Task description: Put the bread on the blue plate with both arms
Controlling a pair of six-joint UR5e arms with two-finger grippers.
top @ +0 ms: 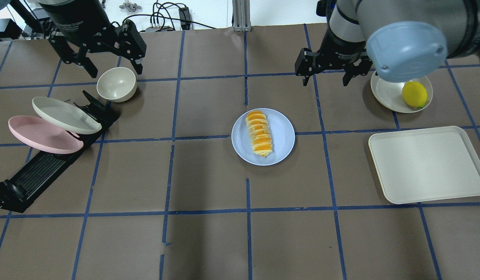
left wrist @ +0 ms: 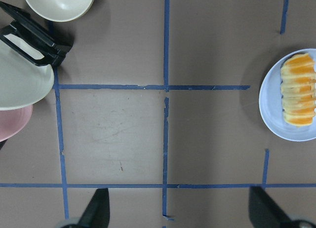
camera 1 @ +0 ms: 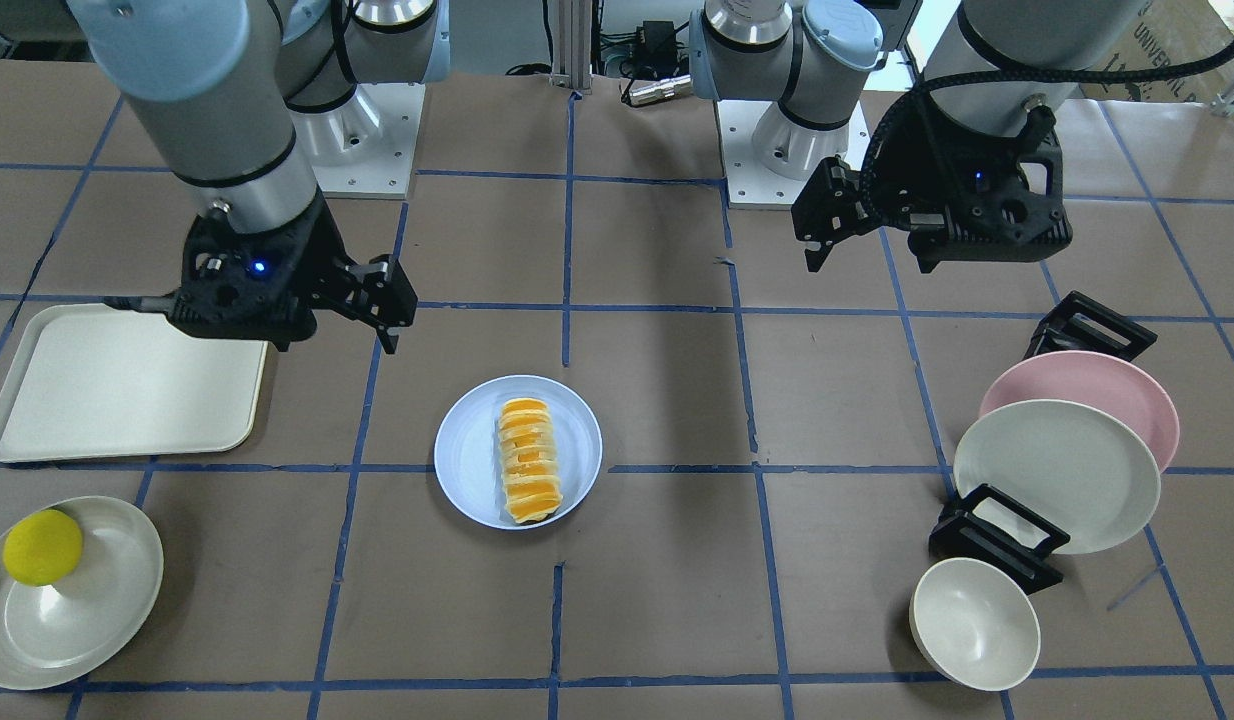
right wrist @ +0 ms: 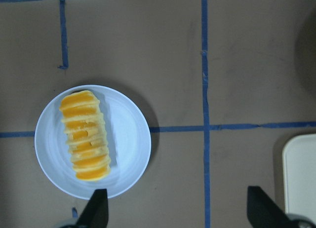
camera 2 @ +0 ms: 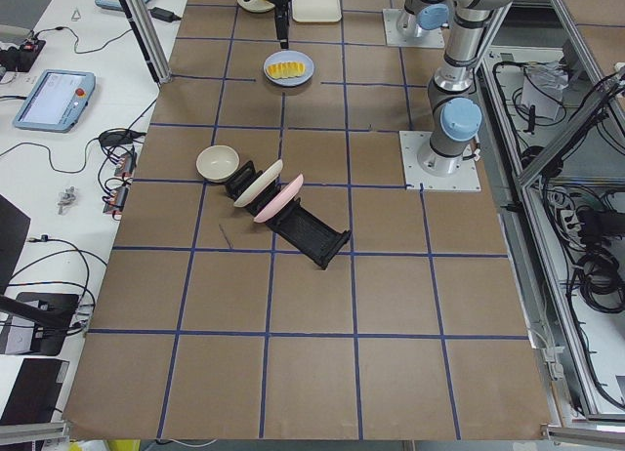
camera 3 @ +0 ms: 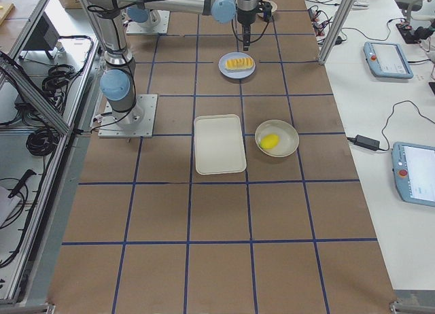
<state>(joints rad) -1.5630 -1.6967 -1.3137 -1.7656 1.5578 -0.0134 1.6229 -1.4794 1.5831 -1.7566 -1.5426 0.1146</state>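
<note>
Up above the table, the left gripper (left wrist: 180, 210) and the right gripper (right wrist: 178, 208) both hang with fingers spread wide and nothing between them. The bread (top: 258, 133) lies lengthwise on the blue plate (top: 281, 134), a little off-centre (wholly inside the rim), so the placing looks done; what remains calls only for keeping clear. Bare table rings the plate; the bowl (top: 116, 84) sits near the left gripper, the yellow ball (top: 414, 94) and tray (top: 423, 163) near the right
</note>
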